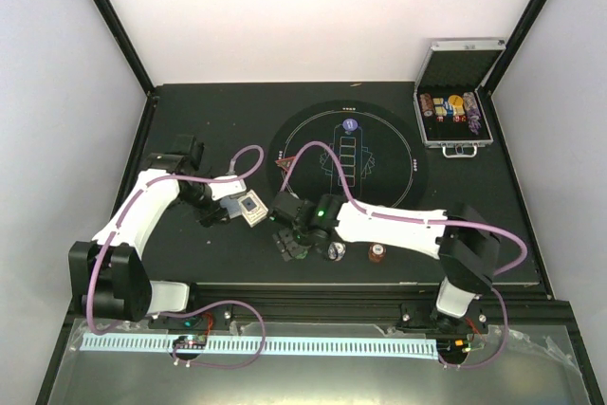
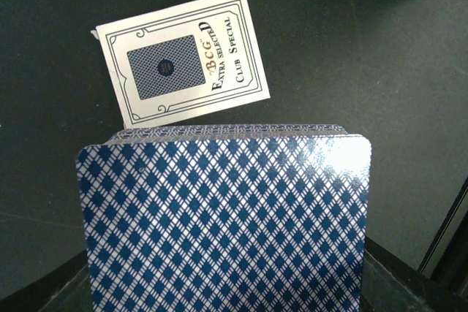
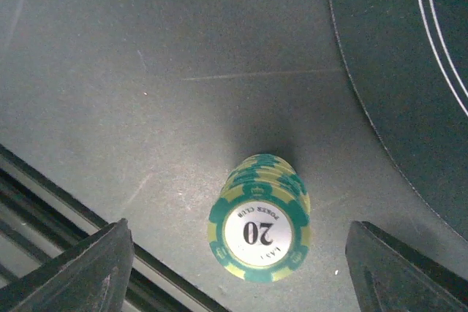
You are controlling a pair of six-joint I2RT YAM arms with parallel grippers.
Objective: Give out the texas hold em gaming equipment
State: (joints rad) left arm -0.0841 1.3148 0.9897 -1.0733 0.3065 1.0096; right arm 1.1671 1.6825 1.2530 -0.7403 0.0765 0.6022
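Observation:
My left gripper (image 1: pixel 222 210) is shut on a deck of blue diamond-backed playing cards (image 2: pixel 227 217), which hides its fingers in the left wrist view. The white card box (image 2: pixel 183 67) lies flat on the table just beyond the deck. My right gripper (image 3: pixel 241 253) is open and straddles a stack of green "20" chips (image 3: pixel 259 228), with a wide gap on each side. In the top view that gripper (image 1: pixel 287 244) is near the front edge. A purple-white chip stack (image 1: pixel 336 250) and a red-brown stack (image 1: pixel 377 253) stand to its right. A red triangular marker (image 1: pixel 283 164) lies at the mat's left rim.
A round black mat (image 1: pixel 398 154) with white lines holds a purple chip (image 1: pixel 351 125) at its far side. The open silver case (image 1: pixel 455 111) with chip rolls stands at the back right. The table's metal front rail (image 3: pixel 44 202) runs close to the green stack.

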